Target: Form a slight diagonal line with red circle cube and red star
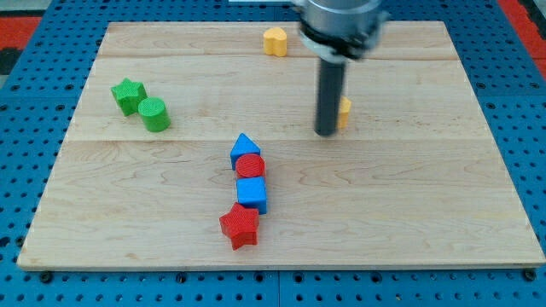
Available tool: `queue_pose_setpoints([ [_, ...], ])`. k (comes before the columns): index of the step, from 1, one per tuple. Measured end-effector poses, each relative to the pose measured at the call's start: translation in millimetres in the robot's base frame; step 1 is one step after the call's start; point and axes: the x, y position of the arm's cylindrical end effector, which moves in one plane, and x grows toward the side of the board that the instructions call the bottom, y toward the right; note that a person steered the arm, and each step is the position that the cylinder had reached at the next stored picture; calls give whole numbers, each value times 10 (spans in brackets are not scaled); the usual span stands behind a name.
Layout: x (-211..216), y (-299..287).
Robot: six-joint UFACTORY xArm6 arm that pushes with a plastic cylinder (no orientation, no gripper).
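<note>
On the wooden table (409, 213) four blocks stand in a column near the middle, a little toward the near edge. From far to near they are: a blue pointed block (245, 147), the red circle (250, 165), a blue cube (252, 194) and the red star (240, 226). Each one touches the next, and the column already leans slightly, with the star a bit more to the left.

My tip (327, 132) rests on the table to the right of this column and farther away, well apart from it. It is just beside a yellow block (344, 111), which the rod partly hides. There are no jaws on this arm, only the rod, so nothing is gripped.

The red blocks look small, light and stiff, and I judge they will slide easily on the smooth wood. A push should go through the middle of a side, because an off-centre touch may turn the star.

Far left stand a green star (128, 95) and a green cylinder (154, 114); another yellow block (275, 40) lies near the far edge.
</note>
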Motion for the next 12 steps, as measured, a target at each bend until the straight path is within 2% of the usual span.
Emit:
queue_pose_setpoints([
  [1, 614, -198],
  [3, 670, -1107],
  [4, 658, -1441],
  [5, 572, -1407],
  [6, 324, -1470],
  [7, -62, -1910],
  [8, 102, -1682],
  [9, 991, -792],
  [10, 1371, -497],
  [11, 1632, -943],
  [12, 1152, -1396],
])
